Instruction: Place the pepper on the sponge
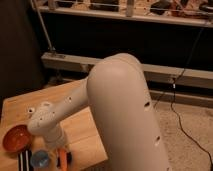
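Observation:
The pepper [62,159] is a slim orange shape standing nearly upright at the bottom edge of the camera view, on the wooden table [30,105]. My gripper [58,150] hangs straight down from the white wrist [45,120] and sits right over the pepper's top. A dark patch [69,159] lies against the pepper's right side; I cannot tell whether it is the sponge. My bulky white arm [122,110] fills the middle of the view and hides the table's right part.
A round orange-red bowl [16,137] sits at the table's left. A light-blue cup [40,160] stands just left of the pepper, with dark bars [24,160] beside it. A dark shelf rack [125,15] and a cable [175,100] lie behind.

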Robot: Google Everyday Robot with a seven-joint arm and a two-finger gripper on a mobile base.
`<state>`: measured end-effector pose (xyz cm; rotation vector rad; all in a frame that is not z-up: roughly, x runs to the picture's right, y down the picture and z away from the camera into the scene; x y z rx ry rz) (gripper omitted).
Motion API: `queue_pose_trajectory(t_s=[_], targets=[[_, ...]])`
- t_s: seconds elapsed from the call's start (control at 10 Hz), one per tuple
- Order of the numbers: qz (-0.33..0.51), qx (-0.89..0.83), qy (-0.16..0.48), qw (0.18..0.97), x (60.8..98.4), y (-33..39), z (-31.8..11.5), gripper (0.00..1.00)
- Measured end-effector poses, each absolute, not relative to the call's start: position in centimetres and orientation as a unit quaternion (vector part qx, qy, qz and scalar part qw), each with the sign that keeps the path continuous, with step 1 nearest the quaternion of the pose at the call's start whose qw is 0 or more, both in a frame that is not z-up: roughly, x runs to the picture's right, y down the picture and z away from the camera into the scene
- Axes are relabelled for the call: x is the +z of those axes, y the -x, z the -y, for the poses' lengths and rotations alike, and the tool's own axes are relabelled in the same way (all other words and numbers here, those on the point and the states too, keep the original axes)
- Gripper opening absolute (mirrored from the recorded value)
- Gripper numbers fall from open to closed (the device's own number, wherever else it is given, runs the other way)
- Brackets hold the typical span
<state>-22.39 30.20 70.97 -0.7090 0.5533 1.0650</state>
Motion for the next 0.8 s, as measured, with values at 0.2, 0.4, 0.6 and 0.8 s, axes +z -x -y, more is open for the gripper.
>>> queue_pose_trajectory(t_s=[0.2, 0.4, 0.6, 0.8], targets=[[-0.258, 0.490, 0.329, 0.765, 70.97, 22.60, -30.60, 0.80], [-0.262, 0.490, 0.331, 0.763, 70.99, 22.76, -30.89, 0.80], [-0.264, 0.491, 0.332, 0.761, 70.97, 22.81, -30.86, 0.80], [-0.264, 0.495, 0.328, 0.760, 70.83, 22.39, -30.11, 0.80]])
